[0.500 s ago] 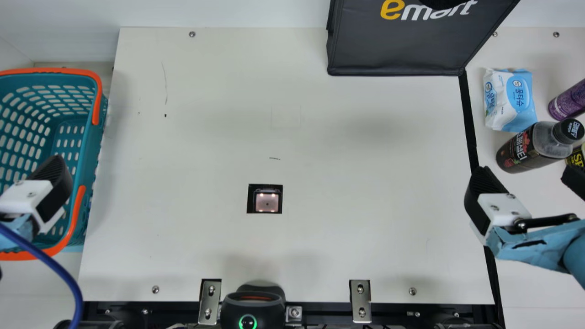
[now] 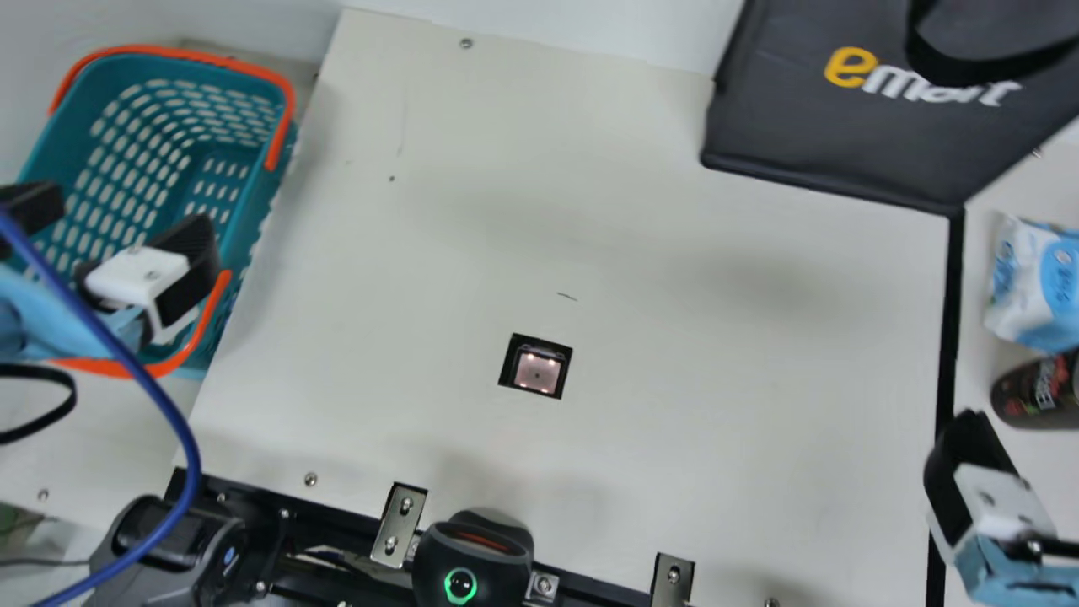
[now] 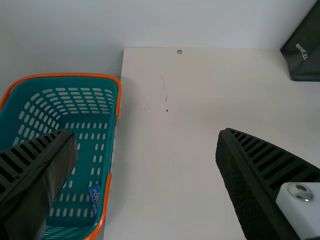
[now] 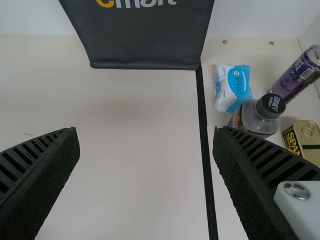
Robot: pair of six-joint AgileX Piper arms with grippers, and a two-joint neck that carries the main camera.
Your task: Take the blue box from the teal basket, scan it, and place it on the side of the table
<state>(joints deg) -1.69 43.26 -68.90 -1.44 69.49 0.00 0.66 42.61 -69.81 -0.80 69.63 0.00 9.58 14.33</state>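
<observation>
In the main view my left gripper (image 2: 118, 223) stands open above the teal basket (image 2: 263, 202) at the left. Inside the teal basket (image 3: 103, 145) in the left wrist view, the small blue box (image 3: 94, 199) lies low, near the side facing the table. There my left gripper (image 3: 146, 139) has its fingers wide apart, with nothing between them. My right gripper (image 2: 969, 451) is over the table's right edge in the main view. The right wrist view shows this right gripper (image 4: 146, 132) open and holding nothing. A scanner window (image 2: 537, 372) glows in the white tabletop (image 2: 716, 371).
A dark bag (image 2: 809, 143) stands at the back right. Right of the black strip are a wipes pack (image 2: 1035, 282), a dark bottle (image 2: 1041, 392), a purple can (image 4: 295, 77) and a yellow tin (image 4: 302, 140). A black device (image 2: 472, 563) with a green ring sits at the front edge.
The neck camera has turned, so the whole main picture is shifted and tilted. Neither gripper has visibly moved relative to the basket or table.
</observation>
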